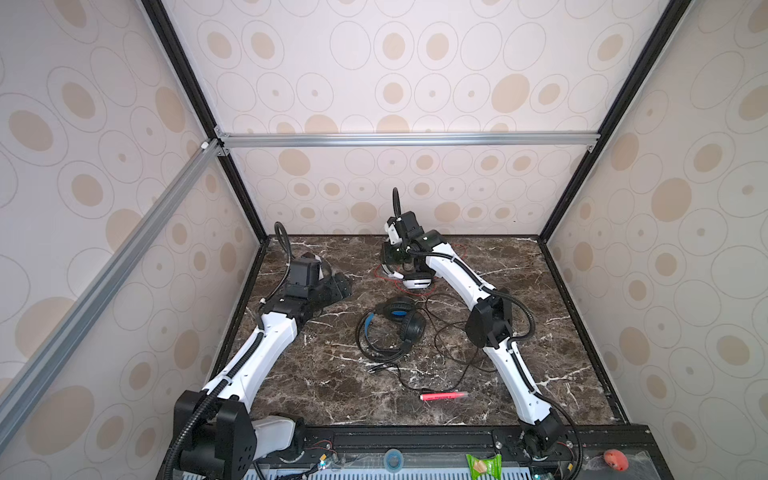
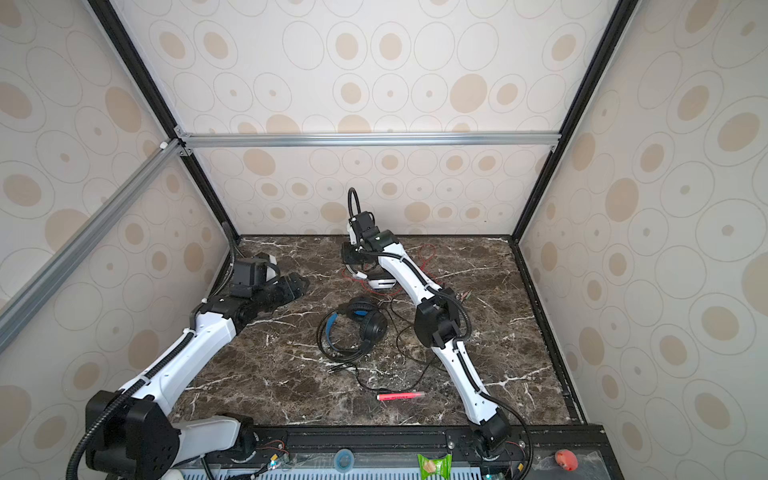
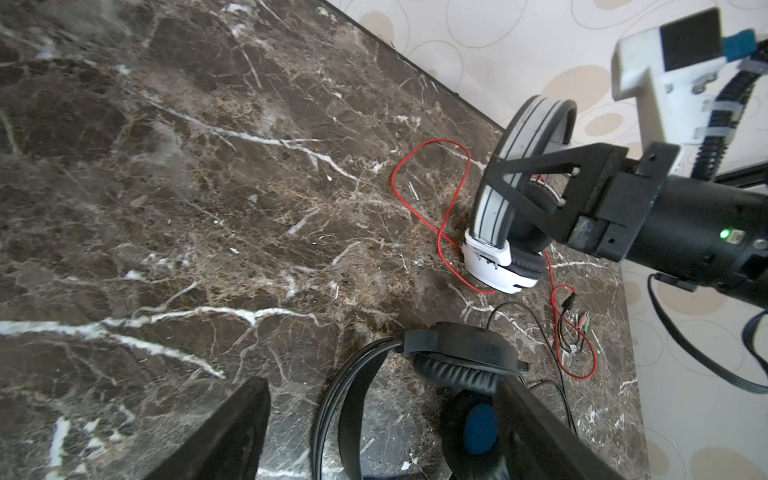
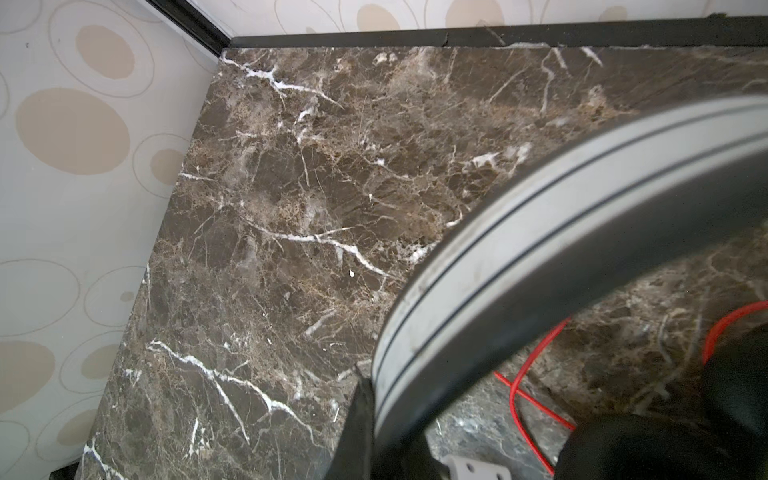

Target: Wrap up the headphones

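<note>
The white headphones (image 1: 417, 282) (image 2: 381, 283) stand on one ear cup near the back middle of the marble table. My right gripper (image 1: 392, 266) (image 4: 374, 415) is shut on their grey striped band (image 3: 494, 199) (image 4: 540, 216). Their thin red cord (image 3: 440, 232) (image 4: 523, 395) loops loose on the table around them. The black headphones (image 1: 395, 324) (image 2: 357, 328) (image 3: 457, 361), with blue lining, lie flat in the middle, and their black cord (image 1: 453, 332) sprawls to the right. My left gripper (image 1: 340, 286) (image 2: 297, 286) (image 3: 384, 386) hovers open at the left, apart from both headsets.
A pink-red pen (image 1: 442, 395) (image 2: 399, 395) lies near the front of the table. Plug ends (image 3: 577, 322) of the cords rest right of the middle and beside the black headphones. Patterned walls close in three sides. A green wrapper (image 1: 484, 463) and a red ball (image 1: 615, 459) sit on the front ledge.
</note>
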Available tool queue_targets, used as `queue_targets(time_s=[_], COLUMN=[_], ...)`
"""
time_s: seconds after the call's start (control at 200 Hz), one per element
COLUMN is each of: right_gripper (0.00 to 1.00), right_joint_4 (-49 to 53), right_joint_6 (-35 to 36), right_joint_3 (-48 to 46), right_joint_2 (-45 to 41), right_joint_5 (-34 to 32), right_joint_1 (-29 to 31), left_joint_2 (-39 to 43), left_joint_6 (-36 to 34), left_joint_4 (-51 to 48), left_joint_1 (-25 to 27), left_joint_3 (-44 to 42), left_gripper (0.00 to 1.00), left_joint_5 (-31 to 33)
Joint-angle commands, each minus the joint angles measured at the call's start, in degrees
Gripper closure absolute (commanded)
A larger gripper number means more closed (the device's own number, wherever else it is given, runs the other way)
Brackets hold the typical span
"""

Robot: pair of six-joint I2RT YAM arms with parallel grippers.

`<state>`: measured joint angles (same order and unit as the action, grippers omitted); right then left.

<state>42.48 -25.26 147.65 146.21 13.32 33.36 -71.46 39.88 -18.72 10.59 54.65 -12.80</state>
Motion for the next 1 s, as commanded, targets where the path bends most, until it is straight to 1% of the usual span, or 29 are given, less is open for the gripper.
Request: queue_targets(time_s=[0.0,0.04,0.095,0.165,0.205,0.24,0.345,0.415,0.495,0.58,0.66,0.695,0.72,0.75,0.795,0.845,0.905,0.99], right_gripper=[0.91,0.85,0.75,0.58,0.52,0.48,0.41,0.38,0.36,0.34,0.3,0.25,0.19,0.15,0.14,0.1,0.09,0.08], right_joint_4=[-1.11,-2.82,-4.71,-5.21,-5.05,-4.87,-3.88,-2.92,-1.97,-1.91,-1.2,-0.57,-0.02,0.92,2.15,3.62,4.97,5.18], right_joint_6=[-0.77,-0.59,-0.06,0.77,1.12,1.41,2.7,3.06,3.37,3.61,4.69,5.46,6.38,7.43,9.17,10.96,12.27,12.66], right_joint_3=[-4.83,-6.49,-7.37,-6.25,-5.2,-4.5,-3.69,-3.82,-5.17,-8.52,-12.29,-13.95,-15.18,-17.0,-19.57,-21.97,-25.05,-30.37], right_joint_2=[-2.05,-2.5,-2.78,-2.55,-2.44,-2.51,-4.42,-6.58,-9.78,-14.11,-18.62,-20.62,-22.12,-23.82,-26.24,-28.61,-31.25,-34.85], right_joint_5=[-0.63,0.16,1.81,2.63,3.0,3.01,3.07,3.84,4.28,4.8,4.8,4.48,4.13,3.33,2.01,0.44,-1.29,-1.55], right_joint_1=[-0.41,-0.32,-0.03,0.29,0.29,0.32,-0.01,-0.58,-1.55,-2.91,-4.44,-5.09,-5.5,-5.86,-6.39,-6.99,-7.74,-9.28], left_joint_2=[0.78,0.27,-0.94,-2.59,-3.56,-4.55,-7.84,-11.03,-15.7,-21.89,-28.98,-32.16,-34.36,-37.07,-41.24,-45.94,-51.23,-58.26], left_joint_6=[0.02,-0.52,-1.36,-2.28,-2.79,-3.26,-4.62,-5.44,-6.34,-7.63,-8.61,-8.76,-8.83,-8.91,-9.31,-9.91,-10.64,-11.51], left_joint_4=[2.18,2.2,2.37,2.23,2.2,2.2,1.97,1.46,0.72,0.03,-0.85,-1.35,-1.61,-1.99,-3.14,-5.5,-7.96,-11.4], left_joint_1=[-1.12,-1.18,-1.32,-1.44,-1.45,-1.53,-1.54,-1.54,-1.54,-1.56,-1.53,-1.47,-1.45,-1.38,-1.21,-1.02,-0.77,-0.16], left_joint_3=[-0.42,-0.09,0.63,2.09,3.17,4.29,7.91,10.63,14.6,19.45,26.12,29.17,31.43,34.16,38.48,43.79,49.88,59.06], left_gripper=[0.16,0.16,0.16,0.16,0.16,0.16,0.16,0.16,0.21,0.25,0.26,0.26,0.27,0.28,0.28,0.29,0.3,0.31], left_joint_5=[-0.28,-0.23,-0.38,-0.52,-0.73,-0.9,-1.29,-1.48,-2.05,-3.02,-4.6,-5.09,-5.43,-5.94,-6.34,-5.37,-4.44,-3.62])
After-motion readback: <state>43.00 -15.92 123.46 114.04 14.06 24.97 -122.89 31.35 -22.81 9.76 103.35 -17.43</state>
